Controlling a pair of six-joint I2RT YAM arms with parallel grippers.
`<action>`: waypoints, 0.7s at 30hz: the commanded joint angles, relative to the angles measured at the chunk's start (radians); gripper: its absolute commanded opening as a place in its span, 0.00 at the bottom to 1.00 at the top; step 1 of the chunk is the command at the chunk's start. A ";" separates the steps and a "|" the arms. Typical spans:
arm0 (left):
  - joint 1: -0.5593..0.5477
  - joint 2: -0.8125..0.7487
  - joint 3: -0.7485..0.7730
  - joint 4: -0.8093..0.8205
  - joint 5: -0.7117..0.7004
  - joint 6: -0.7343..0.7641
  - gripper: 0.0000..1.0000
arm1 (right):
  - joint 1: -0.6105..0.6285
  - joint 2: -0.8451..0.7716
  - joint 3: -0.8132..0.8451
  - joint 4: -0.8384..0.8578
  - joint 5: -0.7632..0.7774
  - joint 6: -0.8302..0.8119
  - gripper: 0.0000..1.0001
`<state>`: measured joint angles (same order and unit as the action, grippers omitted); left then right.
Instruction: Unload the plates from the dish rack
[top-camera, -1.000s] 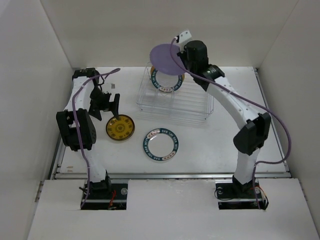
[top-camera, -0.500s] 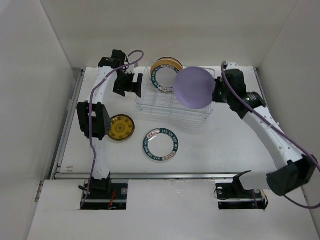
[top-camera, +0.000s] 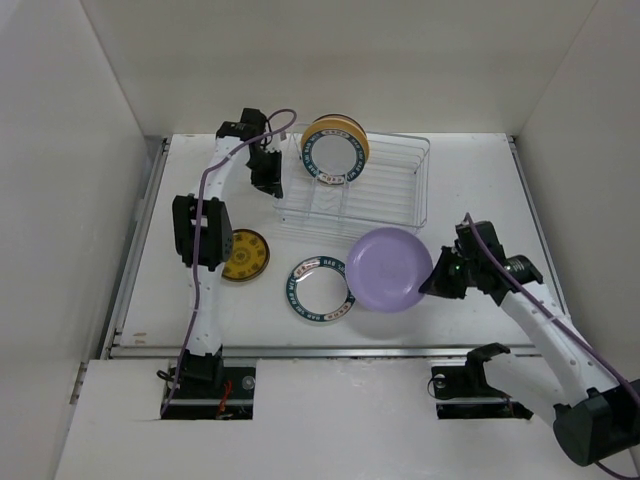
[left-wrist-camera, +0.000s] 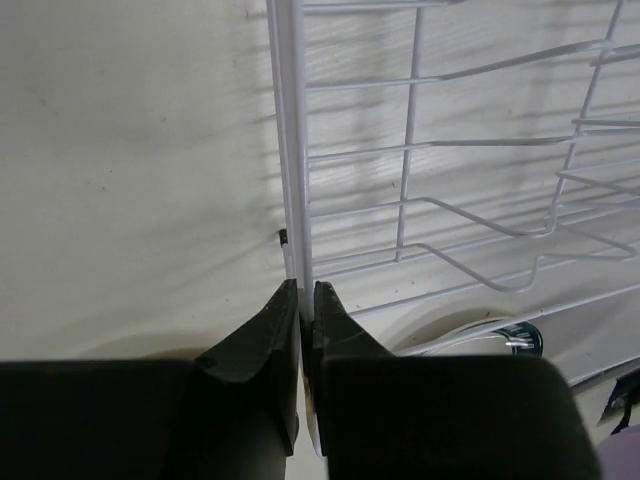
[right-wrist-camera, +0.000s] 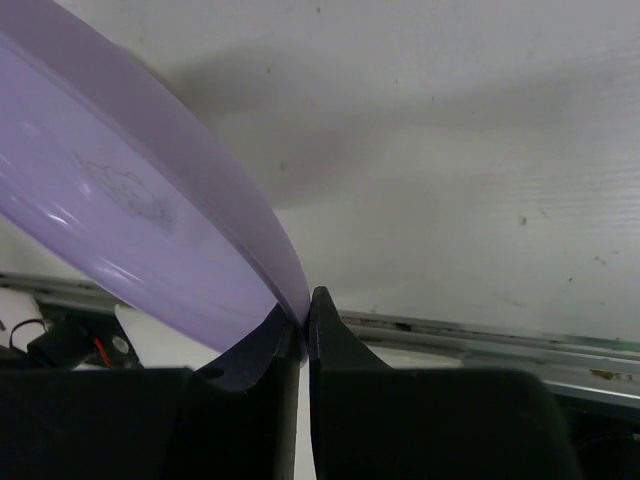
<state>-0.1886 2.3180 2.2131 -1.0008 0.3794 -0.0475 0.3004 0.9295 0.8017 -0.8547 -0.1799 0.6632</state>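
Both arms are white tubes with chunky black joints, the left arm and the right arm. A thin purple cable runs back from the fingers along each arm. The fingers are black and smooth, thick behind and thin at the tips. Far behind them are black bases with a bit of red wire.

A white desk carries three things. A wire dish rack stands on it just right of the left end effector. A small gold-patterned plate lies flat on the near side of that end effector. A teal-rimmed white plate lies flat to the left of the right end effector, near the gold-patterned plate but not touching it
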 joint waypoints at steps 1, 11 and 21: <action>0.000 -0.002 0.042 -0.010 0.068 -0.049 0.00 | -0.007 -0.038 -0.056 0.016 -0.107 0.061 0.00; 0.066 -0.141 -0.190 0.149 0.200 -0.298 0.00 | -0.099 0.072 -0.157 0.157 -0.087 0.141 0.00; 0.086 -0.226 -0.330 0.231 0.265 -0.384 0.00 | -0.282 0.092 -0.220 0.229 -0.018 0.199 0.00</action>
<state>-0.1249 2.1387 1.8664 -0.7574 0.4953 -0.3096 0.0532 1.0306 0.5987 -0.7120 -0.2104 0.8177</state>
